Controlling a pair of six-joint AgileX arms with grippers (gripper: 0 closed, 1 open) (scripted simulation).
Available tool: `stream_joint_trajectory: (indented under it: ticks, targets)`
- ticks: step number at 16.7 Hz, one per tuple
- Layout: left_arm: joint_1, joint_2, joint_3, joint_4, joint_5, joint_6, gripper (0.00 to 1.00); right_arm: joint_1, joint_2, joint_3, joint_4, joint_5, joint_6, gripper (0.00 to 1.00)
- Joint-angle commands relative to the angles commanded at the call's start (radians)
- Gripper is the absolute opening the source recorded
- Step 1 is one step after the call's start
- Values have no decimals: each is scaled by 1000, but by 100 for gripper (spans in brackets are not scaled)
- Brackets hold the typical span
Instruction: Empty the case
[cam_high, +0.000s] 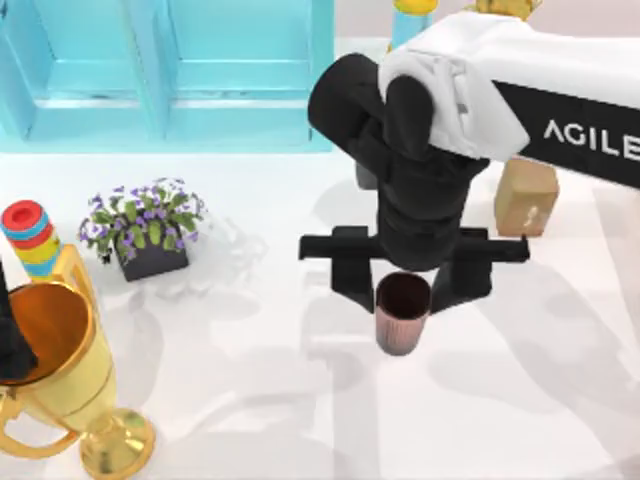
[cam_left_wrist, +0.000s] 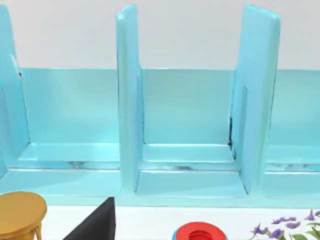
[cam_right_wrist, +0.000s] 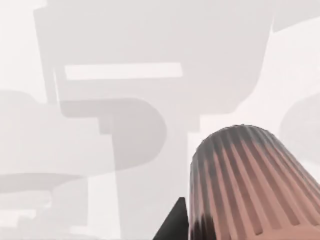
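Right gripper (cam_high: 403, 283) hung over the middle of the table (cam_high: 260, 400), a little toward the right edge, its black fingers (cam_high: 345, 275) closed on either side of a ribbed brown cup (cam_high: 402, 314). The cup was held upright between them, up off the white surface. From the right wrist view the cup (cam_right_wrist: 250, 185) showed its fluted wall close by, with the gripper's shadow lying on the white top behind it.

By size: the case (cam_high: 170, 70), a turquoise cabinet, stood along the far edge toward the far-left corner, and its upright dividers (cam_left_wrist: 131, 100) parted shelf compartments that looked bare in the left wrist view. A gold trophy cup (cam_high: 60, 380) stood at the near-left corner, with a black part of the left arm at its mouth, so the left gripper's state could not be told. A small brown box (cam_high: 525, 197) sat near the right edge, just past the right arm. A dark pot of purple flowers (cam_high: 145, 228) stood left of centre, and a stack of coloured rings (cam_high: 28, 238) with a red top stood by the left edge beside the trophy.
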Motion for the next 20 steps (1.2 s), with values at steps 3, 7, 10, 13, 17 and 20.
stream_joint_trajectory:
  ticks: [3,7,10,13,17,20]
  targets:
    - [0,0,0,0,0,0,100,-3,6,-1,1,-2,1,0]
    - [0,0,0,0,0,0,100,-1,17,-52,65,-1,2,0]
    - [0,0,0,0,0,0,100,1,26,-88,113,0,3,0]
    - [0,0,0,0,0,0,100,5,37,-126,163,0,5,0]
    - [0,0,0,0,0,0,100,5,38,-126,164,0,5,8]
    - [0,0,0,0,0,0,100,5,38,-126,164,0,5,30]
